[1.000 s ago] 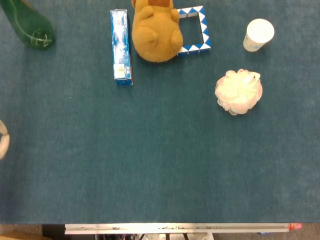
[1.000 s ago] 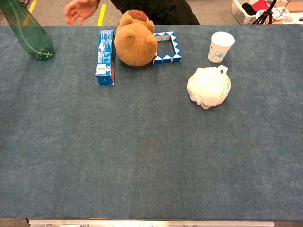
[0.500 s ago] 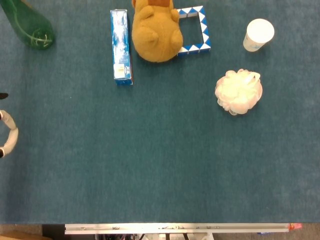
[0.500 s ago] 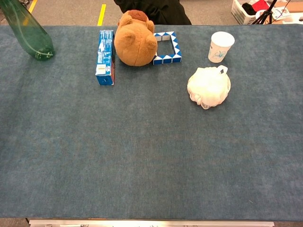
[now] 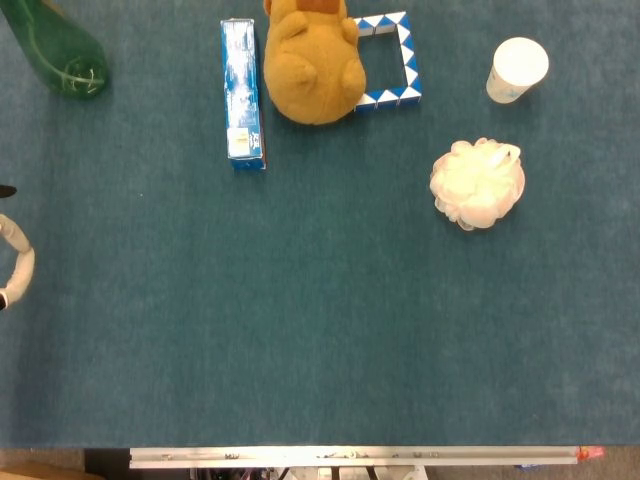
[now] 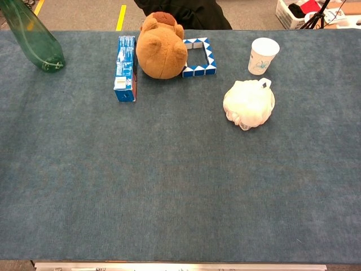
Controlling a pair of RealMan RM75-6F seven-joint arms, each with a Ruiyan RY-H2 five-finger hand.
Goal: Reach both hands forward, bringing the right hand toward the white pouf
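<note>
The white pouf (image 5: pixel 477 183) lies on the blue table cloth at the right, a fluffy ball with a small loop; the chest view shows the pouf (image 6: pixel 249 104) below the paper cup. Only a pale curved sliver of my left hand (image 5: pixel 14 262) shows at the far left edge of the head view, far from the pouf. Whether its fingers are apart or closed is hidden. My right hand appears in neither view.
Along the back stand a green bottle (image 5: pixel 56 50), a blue box (image 5: pixel 242 92), a brown teddy bear (image 5: pixel 311 62), a blue-and-white puzzle frame (image 5: pixel 394 60) and a paper cup (image 5: pixel 517 69). A metal rail (image 5: pixel 350 456) marks the table's near edge.
The sliver of my left hand has come a little further into the head view from the left edge. A person's hand behind the table in the chest view has withdrawn.
</note>
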